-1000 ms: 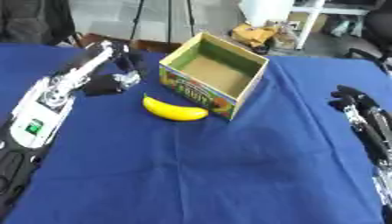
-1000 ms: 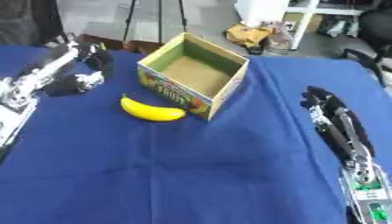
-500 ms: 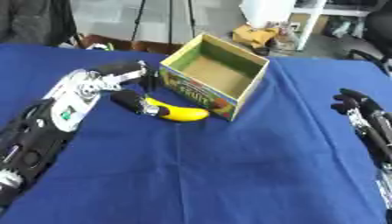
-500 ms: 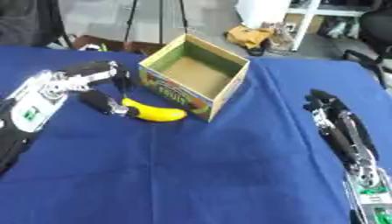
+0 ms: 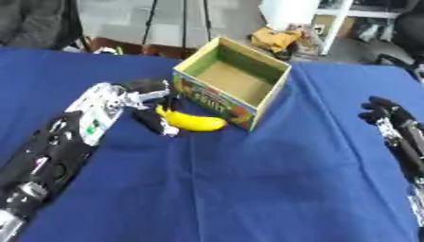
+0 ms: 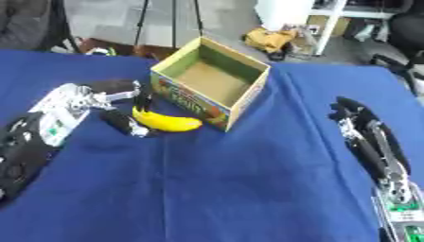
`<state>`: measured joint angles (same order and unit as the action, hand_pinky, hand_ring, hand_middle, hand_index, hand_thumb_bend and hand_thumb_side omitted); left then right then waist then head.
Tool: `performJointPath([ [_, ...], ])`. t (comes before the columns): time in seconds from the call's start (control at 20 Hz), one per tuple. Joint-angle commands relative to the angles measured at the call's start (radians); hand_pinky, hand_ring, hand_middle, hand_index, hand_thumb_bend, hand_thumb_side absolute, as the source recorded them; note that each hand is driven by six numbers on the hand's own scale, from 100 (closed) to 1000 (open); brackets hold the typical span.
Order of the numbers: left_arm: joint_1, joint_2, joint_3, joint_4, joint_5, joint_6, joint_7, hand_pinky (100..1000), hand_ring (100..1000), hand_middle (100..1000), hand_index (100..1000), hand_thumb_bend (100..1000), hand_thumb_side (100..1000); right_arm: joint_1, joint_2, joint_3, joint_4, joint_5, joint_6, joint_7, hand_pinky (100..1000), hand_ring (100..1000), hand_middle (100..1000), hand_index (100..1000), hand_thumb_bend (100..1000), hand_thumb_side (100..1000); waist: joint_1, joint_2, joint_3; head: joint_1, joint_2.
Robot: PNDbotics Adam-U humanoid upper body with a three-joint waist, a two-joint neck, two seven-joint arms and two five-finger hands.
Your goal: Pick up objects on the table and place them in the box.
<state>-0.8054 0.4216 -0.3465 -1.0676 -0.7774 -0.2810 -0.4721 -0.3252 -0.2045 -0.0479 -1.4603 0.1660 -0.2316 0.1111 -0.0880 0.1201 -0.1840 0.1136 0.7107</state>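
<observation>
Tabletop: surface draped in blue cloth (image 5: 248,189); it carries every item below.
Box: open-topped cardboard box with printed fruit artwork on its outer walls (image 5: 233,84); stands near the far edge of the tabletop, roughly central; one corner points toward the near edge; interior shows only bare brown floor.
Banana: single yellow curved banana (image 5: 189,121); lies flat on the cloth, just beside the box's near-left wall (whether it touches the wall cannot be told); its stem end points left, toward the left hand.
Left hand: black and silver robot hand (image 5: 151,105); arm enters from the near left corner and runs diagonally toward the box; thumb and fingers spread around the banana's left end; one dark finger (image 5: 154,124) hovers above the cloth by the banana's near side, other digits sit above its far side; fingers bracket the fruit but are not seen closed round it; banana rests on the cloth.
Right hand: black robot hand (image 6: 351,111); hovers well above the tabletop near its right edge, well apart from box and banana; fingers relaxed, pointing toward the far edge; holds nothing.
</observation>
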Motion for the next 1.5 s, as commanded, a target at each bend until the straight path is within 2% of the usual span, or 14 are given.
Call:
performJointPath([
  [0.05,-0.02,-0.009,0.015,0.009,-0.057,-0.01,0.058,696,606,572,768,761,543,-0.01,-0.012,0.0,-0.009,0.005,-0.002,0.004,851,768,774,889,100,768,0.001,-0.015,-0.003,0.003,-0.002],
  [0.3,-0.014,-0.03,0.018,0.041,-0.144,-0.023,0.135,711,625,591,775,755,542,-0.009,-0.011,0.0,-0.008,0.005,-0.002,0.004,851,768,774,889,100,768,-0.001,-0.014,-0.007,0.003,-0.004],
  [0.45,-0.011,-0.041,0.017,0.068,-0.197,-0.043,0.136,714,632,600,780,750,512,-0.009,-0.011,0.0,-0.008,0.005,-0.003,0.005,851,768,774,889,100,768,-0.002,-0.014,-0.007,0.002,-0.004],
  [0.9,-0.006,-0.069,0.053,0.112,-0.358,-0.096,0.174,714,632,600,780,750,512,-0.009,-0.01,0.0,-0.007,0.005,-0.003,0.005,851,768,774,889,100,768,-0.003,-0.013,-0.006,0.001,-0.004],
  [0.95,-0.004,-0.072,0.056,0.118,-0.371,-0.1,0.18,694,611,577,777,528,368,-0.008,-0.01,0.0,-0.007,0.005,-0.003,0.005,852,768,774,889,100,768,-0.003,-0.012,-0.006,0.0,-0.005],
  [1.1,0.001,-0.086,0.071,0.156,-0.398,-0.096,0.186,675,588,546,766,479,346,-0.007,-0.008,0.0,-0.006,0.005,-0.004,0.007,852,768,774,889,100,768,-0.005,-0.01,-0.008,-0.002,-0.006],
  [1.3,0.004,-0.089,0.081,0.176,-0.399,-0.097,0.188,654,555,505,740,355,320,-0.007,-0.007,-0.001,-0.005,0.005,-0.004,0.007,852,768,774,889,100,768,-0.005,-0.009,-0.008,-0.003,-0.007],
  [1.5,0.007,-0.088,0.089,0.172,-0.373,-0.094,0.181,657,551,492,728,319,330,-0.006,-0.007,-0.002,-0.005,0.005,-0.004,0.007,852,768,775,890,100,768,-0.005,-0.01,-0.008,-0.005,-0.007],
])
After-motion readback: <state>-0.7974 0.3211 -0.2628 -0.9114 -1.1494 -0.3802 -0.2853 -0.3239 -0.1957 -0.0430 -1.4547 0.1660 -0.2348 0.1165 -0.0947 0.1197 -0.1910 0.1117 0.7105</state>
